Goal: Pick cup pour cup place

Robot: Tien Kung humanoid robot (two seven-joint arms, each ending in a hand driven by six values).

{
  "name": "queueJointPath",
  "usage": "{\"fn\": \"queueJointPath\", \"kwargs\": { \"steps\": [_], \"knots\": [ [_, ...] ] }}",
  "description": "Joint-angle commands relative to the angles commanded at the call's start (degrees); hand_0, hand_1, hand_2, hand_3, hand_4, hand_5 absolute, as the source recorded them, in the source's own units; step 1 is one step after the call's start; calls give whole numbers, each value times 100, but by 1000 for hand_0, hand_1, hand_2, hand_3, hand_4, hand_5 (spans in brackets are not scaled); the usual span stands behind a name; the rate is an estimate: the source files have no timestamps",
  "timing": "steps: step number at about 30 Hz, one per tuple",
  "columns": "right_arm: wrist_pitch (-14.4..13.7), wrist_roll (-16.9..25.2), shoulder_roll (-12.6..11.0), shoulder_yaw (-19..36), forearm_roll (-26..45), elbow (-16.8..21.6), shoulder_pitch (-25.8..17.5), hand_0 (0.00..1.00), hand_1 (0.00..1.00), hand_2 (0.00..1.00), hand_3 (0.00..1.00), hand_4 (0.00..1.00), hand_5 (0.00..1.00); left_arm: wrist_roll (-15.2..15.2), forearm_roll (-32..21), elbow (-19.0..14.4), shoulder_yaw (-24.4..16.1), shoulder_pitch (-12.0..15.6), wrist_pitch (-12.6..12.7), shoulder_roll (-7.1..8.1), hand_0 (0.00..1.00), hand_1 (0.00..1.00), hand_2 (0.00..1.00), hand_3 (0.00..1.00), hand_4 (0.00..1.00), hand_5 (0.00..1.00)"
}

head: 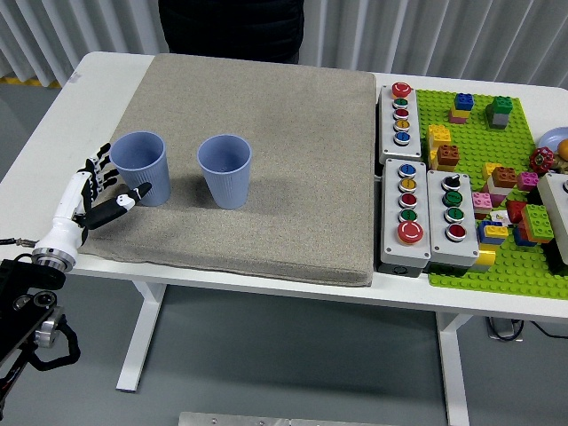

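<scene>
The left hand [96,197] is hovering at the mat's [266,222] near-left edge, fingers spread wide and holding nothing, just beside the left cup [139,168] but apart from it. That cup is standing upright on the mat, the second cup [224,170] near it to the right. To grasp well, the hand should probably wrap the cup's mid-wall gently, keeping it upright. A person [231,27] is standing beyond the table's far edge.

Plate [552,138] cut by right edge
</scene>
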Motion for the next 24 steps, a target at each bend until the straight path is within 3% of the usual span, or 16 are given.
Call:
{"fn": "queueJointPath", "kwargs": {
  "steps": [8, 9, 13, 14, 15, 18, 20, 21, 24],
  "knots": [
    [1, 11, -1, 26, 0, 0, -12, 721, 686, 730, 694, 310, 290, 13, 3, -727, -374, 494, -49, 160, 877, 889, 998, 998, 982, 366],
    [5, 3, -3, 36, -27, 0, -17, 721, 686, 730, 695, 310, 290, 13, -20, -883, -470, 599, -51, 239, 879, 885, 998, 998, 998, 452],
    [2, 2, -6, 33, -17, 0, -38, 721, 686, 730, 695, 310, 290, 63, -149, -1490, -761, 798, 86, 416, 879, 885, 998, 998, 998, 452],
    [-1, 5, -7, 23, 0, 0, -49, 721, 686, 730, 695, 310, 290, 97, -283, -1598, -865, 784, 130, 456, 879, 885, 998, 998, 998, 452],
    [-3, 7, -7, 16, 10, 0, -59, 721, 686, 730, 694, 310, 291, 132, -510, -1696, -976, 765, 140, 487, 840, 834, 980, 959, 913, 998],
    [-5, 5, -9, -2, 18, 0, -84, 721, 686, 730, 694, 310, 291, 179, -1093, -1698, -1152, 560, 117, 598, 840, 834, 980, 959, 913, 998],
    [-6, 6, -14, -19, 27, 0, -90, 721, 686, 730, 694, 310, 291, 170, -1614, -1584, -1223, 364, 78, 655, 840, 834, 980, 959, 913, 998],
    [-9, 7, -16, -26, 35, 0, -91, 721, 686, 730, 694, 310, 290, 147, -1828, -1535, -1240, 300, 54, 683, 804, 797, 909, 873, 838, 998],
    [-17, 16, -23, -63, 79, 0, -90, 721, 686, 730, 694, 310, 290, 74, -2536, -1219, -1337, -84, -142, 810, 804, 797, 909, 873, 838, 998]
  ]
}}
